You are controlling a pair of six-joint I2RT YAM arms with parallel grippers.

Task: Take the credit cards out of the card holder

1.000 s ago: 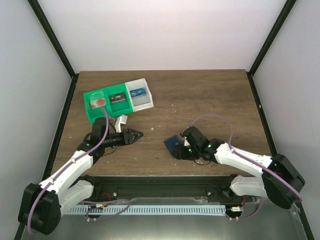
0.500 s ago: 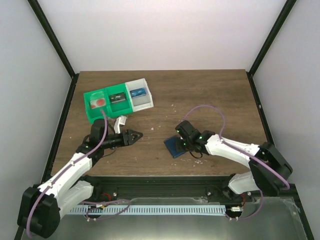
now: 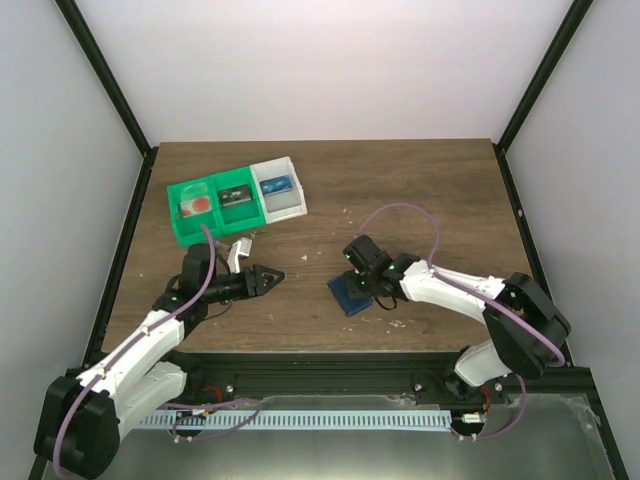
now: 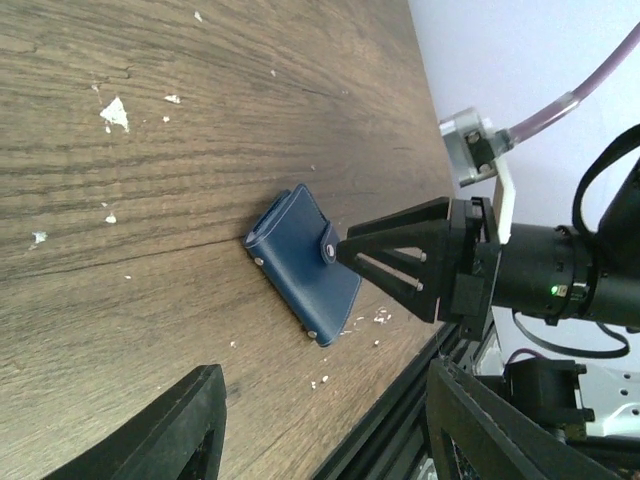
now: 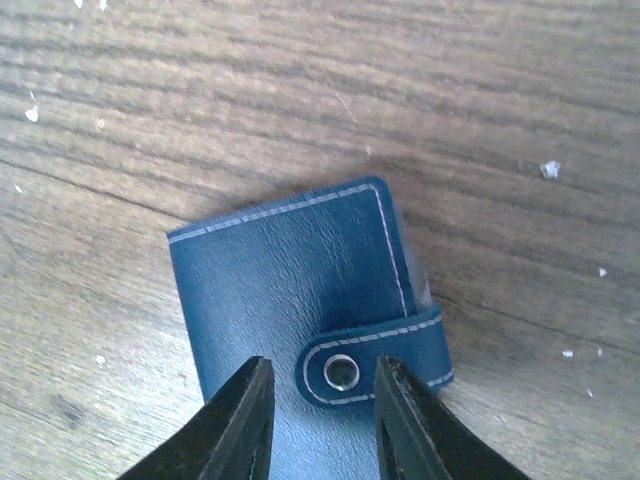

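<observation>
The card holder (image 3: 348, 293) is a small blue wallet lying shut on the table, its snap strap (image 5: 372, 366) fastened. It also shows in the left wrist view (image 4: 303, 266) and fills the right wrist view (image 5: 295, 290). My right gripper (image 5: 320, 405) is down at the wallet's top face, jaws a little apart, one on each side of the snap. In the top view it (image 3: 360, 279) is over the wallet's far edge. My left gripper (image 3: 277, 272) is open and empty, a short way left of the wallet, pointing at it. The credit cards are hidden inside; only a pale sliver (image 5: 416, 272) shows at the wallet's edge.
A green-and-white three-compartment tray (image 3: 178, 224) with small items stands at the back left. The table's near edge with its black rail (image 4: 400, 440) runs close to the wallet. White crumbs (image 4: 114, 113) dot the wood.
My right gripper has moved farther out over the wallet. The left gripper has shifted slightly; the wallet has stayed put.
</observation>
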